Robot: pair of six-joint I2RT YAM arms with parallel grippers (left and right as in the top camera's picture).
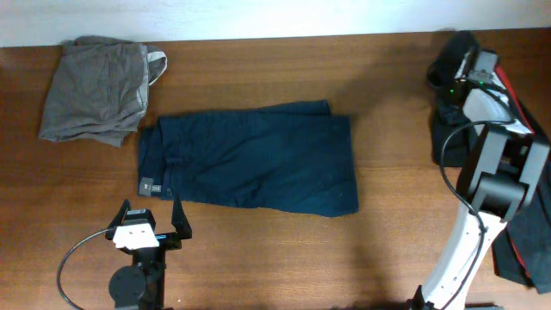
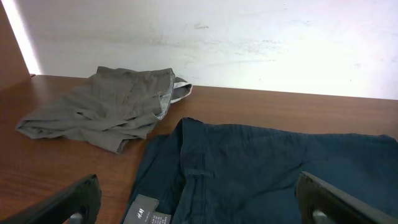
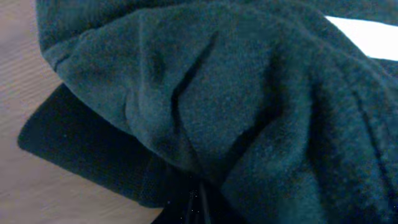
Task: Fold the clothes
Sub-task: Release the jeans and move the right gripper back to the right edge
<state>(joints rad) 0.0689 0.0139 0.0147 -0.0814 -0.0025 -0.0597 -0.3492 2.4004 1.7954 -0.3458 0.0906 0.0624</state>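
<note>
trousers: dark navy-blue denim-like trousers (image 1: 250, 159) lay folded flat mid-tabletop (image 1: 387, 250)
long axis: ran left-right, waistband and small pale label (image 1: 147, 185) at the left end
grey garment: crumpled grey cloth (image 1: 99, 86) lay far-left, apart
left gripper (image 1: 151, 211): jaws spread wide, near the waistband
right gripper (image 1: 452, 99): jaws closed, against dark fleecy fabric (image 3: 249, 112); grip unclear
</note>
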